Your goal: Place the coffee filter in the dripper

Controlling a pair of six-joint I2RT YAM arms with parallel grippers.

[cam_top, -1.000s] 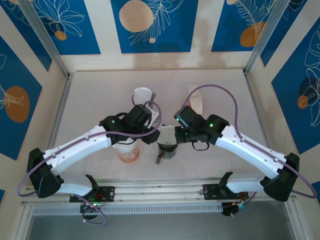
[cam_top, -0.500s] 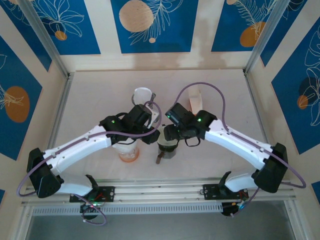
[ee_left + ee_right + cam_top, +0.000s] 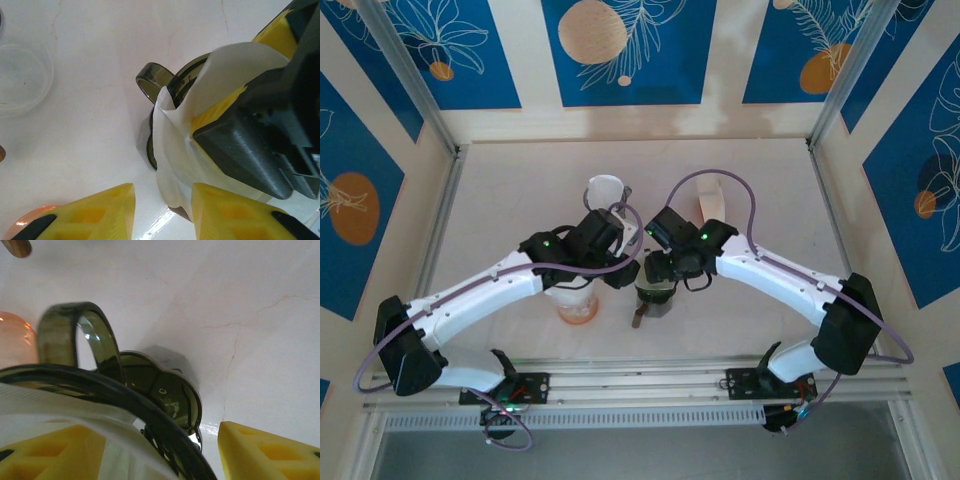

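Finding 1: The dripper (image 3: pixel 655 298), dark olive and translucent, is standing on the pale surface (image 3: pixel 90 125) in front of the two arm bases, its loop handle (image 3: pixel 75 335) pointing toward the near edge.

Finding 2: The coffee filter (image 3: pixel 175 165) is sitting in the mouth of the dripper. It is not lying flat. Its white paper is rising crumpled above the rim and folding toward the left arm's side.

Finding 3: The right gripper (image 3: pixel 160 450) is standing released, jaws wide apart. One yellow finger (image 3: pixel 50 450) is lying against the paper inside the rim, and the other (image 3: pixel 270 450) is hanging outside the dripper wall, clear of it.

Finding 4: The left gripper (image 3: pixel 162 212) is hovering just beside the dripper with its jaws partly apart. The filter's lower fold is reaching into the gap between them. Whether they are pinching the paper cannot be told.

Finding 5: An orange cup (image 3: pixel 578 308) is standing just left of the dripper, under the left arm.
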